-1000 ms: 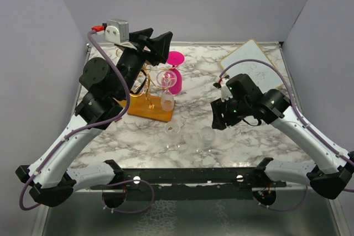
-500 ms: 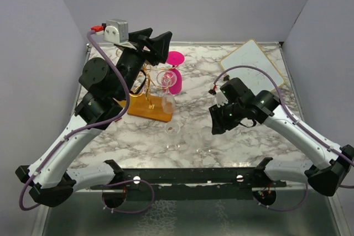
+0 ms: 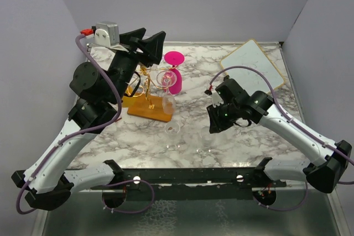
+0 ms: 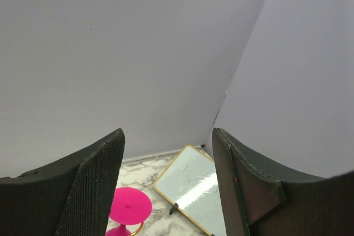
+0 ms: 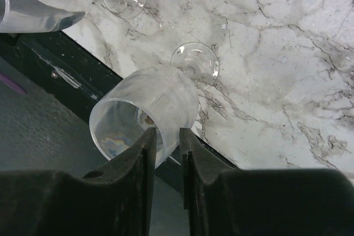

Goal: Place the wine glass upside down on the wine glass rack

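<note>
The right hand (image 5: pixel 166 135) is closing on the upright wine glass (image 5: pixel 145 111) at its bowl wall (near the bench's (image 5: pixel 276 53) front edge), apart from the wine glass rack (image 3: pixel 148 108); the left hand (image 4: pixel 167 136) gapes, raised.

The table (image 3: pixel 193 109) is veined grey on white; the rack (image 3: pixel 146 110) is finished gold over an orange-brown base; a magenta cup (image 3: pixel 175 59) is seen at twelve o'clock.

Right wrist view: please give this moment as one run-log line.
right gripper: closing on wine glass rim, glass upright | left gripper: open, empty, raised near wine glass rack
</note>
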Available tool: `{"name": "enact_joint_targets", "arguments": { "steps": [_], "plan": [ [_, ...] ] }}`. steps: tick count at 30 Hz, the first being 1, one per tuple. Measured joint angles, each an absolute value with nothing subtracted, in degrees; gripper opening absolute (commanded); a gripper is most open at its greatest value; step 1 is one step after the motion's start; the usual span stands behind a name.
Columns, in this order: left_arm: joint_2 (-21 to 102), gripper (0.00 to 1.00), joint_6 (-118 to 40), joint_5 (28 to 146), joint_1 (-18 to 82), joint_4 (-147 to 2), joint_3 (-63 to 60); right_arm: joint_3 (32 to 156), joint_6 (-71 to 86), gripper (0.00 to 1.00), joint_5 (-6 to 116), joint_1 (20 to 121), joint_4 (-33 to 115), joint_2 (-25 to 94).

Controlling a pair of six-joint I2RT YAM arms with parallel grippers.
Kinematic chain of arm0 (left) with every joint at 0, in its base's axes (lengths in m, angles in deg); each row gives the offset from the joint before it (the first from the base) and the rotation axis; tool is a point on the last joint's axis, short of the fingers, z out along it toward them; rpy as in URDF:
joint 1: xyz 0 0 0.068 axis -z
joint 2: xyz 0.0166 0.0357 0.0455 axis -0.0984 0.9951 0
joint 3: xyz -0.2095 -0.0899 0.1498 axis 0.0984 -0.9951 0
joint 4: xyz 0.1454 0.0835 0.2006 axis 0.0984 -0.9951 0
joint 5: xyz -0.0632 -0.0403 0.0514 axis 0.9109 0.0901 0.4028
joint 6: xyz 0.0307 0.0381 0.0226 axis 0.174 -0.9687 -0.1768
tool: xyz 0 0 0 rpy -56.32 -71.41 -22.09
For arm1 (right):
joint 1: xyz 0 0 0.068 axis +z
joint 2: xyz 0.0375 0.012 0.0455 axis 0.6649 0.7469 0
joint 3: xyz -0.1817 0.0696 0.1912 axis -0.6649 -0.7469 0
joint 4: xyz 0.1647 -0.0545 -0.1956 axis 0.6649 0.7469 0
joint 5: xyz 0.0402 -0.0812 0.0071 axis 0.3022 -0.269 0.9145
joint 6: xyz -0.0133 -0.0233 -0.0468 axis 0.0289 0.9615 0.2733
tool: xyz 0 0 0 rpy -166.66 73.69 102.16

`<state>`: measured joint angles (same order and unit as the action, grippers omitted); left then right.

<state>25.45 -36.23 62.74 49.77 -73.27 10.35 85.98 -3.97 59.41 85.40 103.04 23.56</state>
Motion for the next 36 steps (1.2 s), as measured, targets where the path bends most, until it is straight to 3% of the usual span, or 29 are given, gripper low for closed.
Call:
{"name": "enact_joint_targets", "arguments": {
  "steps": [7,14,26,36],
  "plan": [
    [23.31,0.67,-37.34,62.74,49.77,-73.24,9.41,84.38,-3.95,0.18,59.12,85.86,101.09,23.56],
    [22.81,0.67,-37.76,62.7,49.77,-73.27,9.24,84.36,-3.05,0.01,56.8,86.36,100.09,23.39],
    [22.81,0.67,-37.74,62.7,49.77,-73.29,9.24,84.89,-2.02,0.01,48.87,86.69,100.83,23.17],
    [24.4,0.75,-34.59,64.47,49.77,-73.92,9.85,86.61,-3.05,0.01,35.32,86.71,96.13,15.93]
  ]
}}
